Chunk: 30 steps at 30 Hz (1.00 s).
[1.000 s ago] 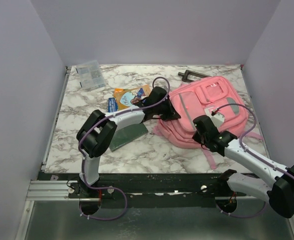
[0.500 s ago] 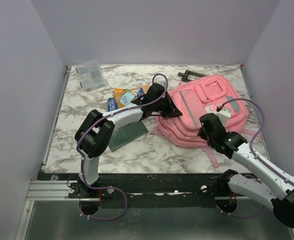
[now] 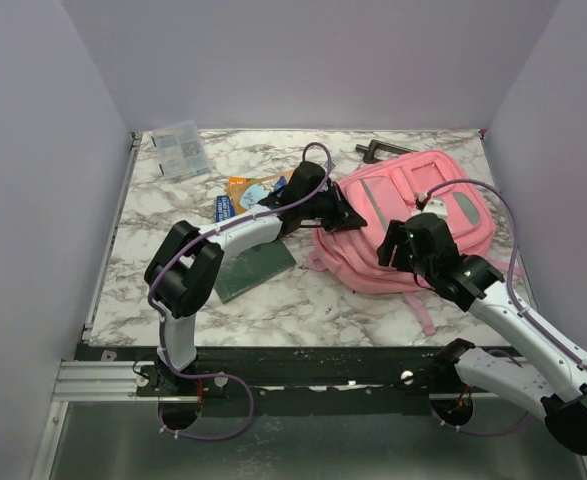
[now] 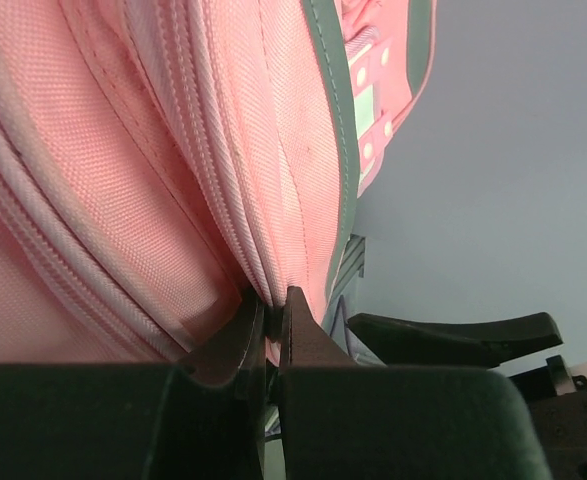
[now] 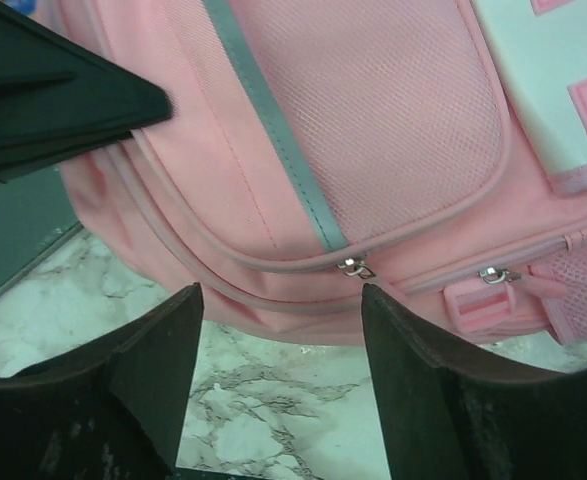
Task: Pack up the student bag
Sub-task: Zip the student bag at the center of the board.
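Student bag (image 3: 413, 220), lying right of centre on table (image 3: 163, 215), zips apparently closed; left gripper (image 4: 271, 320) pinching its side seam, right gripper (image 5: 280, 292) spread wide over zip pull (image 5: 353, 266); green notebook (image 3: 258, 270), orange booklet (image 3: 258, 188), clear box (image 3: 180, 148) unpacked, so packing judged barely begun.

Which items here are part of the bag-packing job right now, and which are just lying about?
In hand: student bag; left gripper, pinching its edge; right gripper, open above its zippers.
Lying about, perhaps for packing later: clear plastic box, orange booklet, blue packet, dark green folder, black handle-shaped object.
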{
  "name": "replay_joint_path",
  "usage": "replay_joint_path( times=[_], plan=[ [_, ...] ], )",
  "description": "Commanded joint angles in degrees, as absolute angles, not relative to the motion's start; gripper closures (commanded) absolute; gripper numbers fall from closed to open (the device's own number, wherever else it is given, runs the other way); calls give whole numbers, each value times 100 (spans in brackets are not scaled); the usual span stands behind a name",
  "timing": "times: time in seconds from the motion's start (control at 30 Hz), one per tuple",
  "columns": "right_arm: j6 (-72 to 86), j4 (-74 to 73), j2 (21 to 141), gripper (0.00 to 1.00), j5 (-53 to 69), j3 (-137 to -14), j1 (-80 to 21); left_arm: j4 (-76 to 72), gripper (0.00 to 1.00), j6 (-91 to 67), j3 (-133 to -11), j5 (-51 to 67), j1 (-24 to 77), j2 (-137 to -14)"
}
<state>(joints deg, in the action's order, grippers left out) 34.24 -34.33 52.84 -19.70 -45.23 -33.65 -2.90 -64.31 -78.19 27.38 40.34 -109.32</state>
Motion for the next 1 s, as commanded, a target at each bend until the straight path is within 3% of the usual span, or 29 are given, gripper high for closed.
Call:
replay_joint_path(
  times=[0.0,0.07,0.27,0.57,0.97],
  plan=[
    [3002,-3347,5237,29,-1742,-4972,-3349,-1003,100,-6672,-7798,3191,4041,-10358],
    [3363,-3421,5248,24,-1903,-4981,-3346,-1114,100,-6761,-7698,3161,4043,-10279],
    [3768,-3236,5386,23,-1485,-4813,-3349,-1362,100,-6926,-7582,3280,4056,-10113],
    [3621,-3673,5300,22,-2519,-5348,-3346,-1779,100,-6999,-6909,2951,4175,-9759],
    [3504,-3795,5660,20,-2765,-5726,-3347,-2300,100,-7127,-6135,2421,4655,-9502]
  ],
)
